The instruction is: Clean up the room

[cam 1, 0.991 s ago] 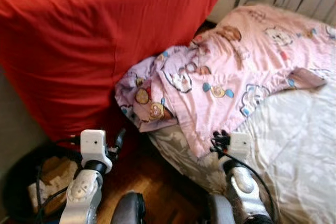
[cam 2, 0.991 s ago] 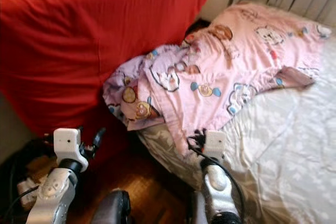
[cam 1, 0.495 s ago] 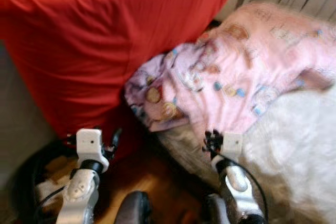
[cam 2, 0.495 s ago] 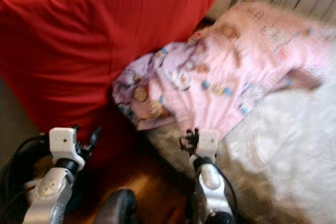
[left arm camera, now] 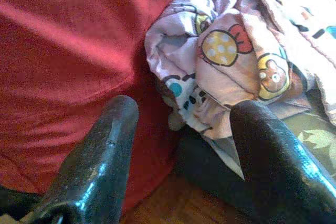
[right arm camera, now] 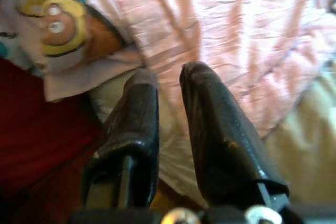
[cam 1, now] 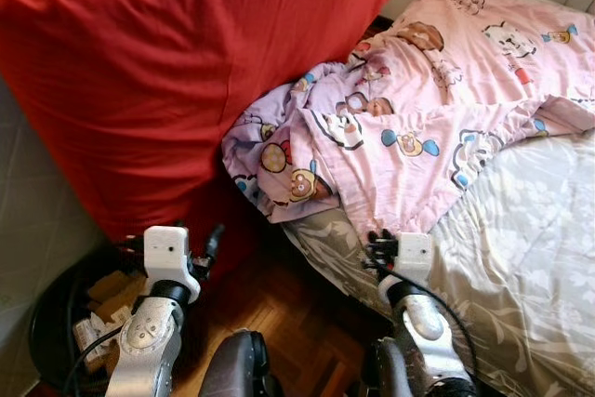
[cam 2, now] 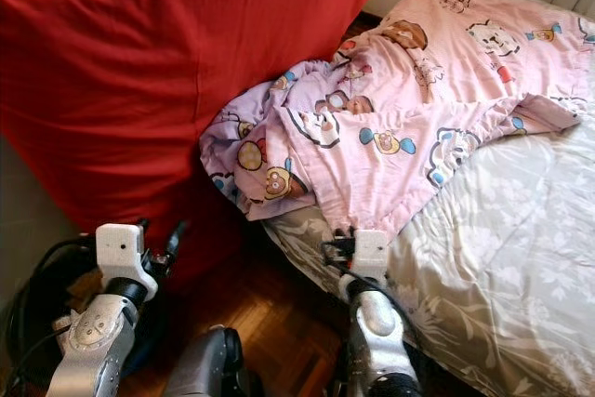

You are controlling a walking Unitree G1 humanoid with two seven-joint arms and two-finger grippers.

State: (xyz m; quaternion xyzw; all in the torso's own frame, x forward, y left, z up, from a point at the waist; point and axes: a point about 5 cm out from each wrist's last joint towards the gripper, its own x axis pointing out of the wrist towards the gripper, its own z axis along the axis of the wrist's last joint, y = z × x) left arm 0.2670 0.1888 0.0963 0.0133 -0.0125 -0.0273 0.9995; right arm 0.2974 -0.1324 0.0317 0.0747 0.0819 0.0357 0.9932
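Pink cartoon-print cotton is what matters here: a quilt (cam 1: 418, 109) lies rumpled across the bed (cam 1: 530, 258), its bunched end spilling over the bed's near-left corner and pressing against a big red cushion (cam 1: 158, 72) that leans there. It looks thin, soft and light, the sort of cloth that sags and drags rather than lifts as one piece, so I'd judge a pinch on a doubled fold or the hem gives the surest hold. The loose corner hanging off the bed's edge, just ahead of the right end effector (right arm camera: 168, 103), seems the easiest place to take it.

That right end effector hovers at the bed's edge with its fingers nearly closed on nothing, a narrow gap between them, tips close to the pink hem. The left end effector (left arm camera: 181, 124) is spread wide and empty, pointing at the crumpled lilac bunch where quilt meets cushion.

Down on the wood floor (cam 1: 279, 313) by the left arm sits a dark round bin (cam 1: 51, 323), holding what look like scraps of cardboard and paper.
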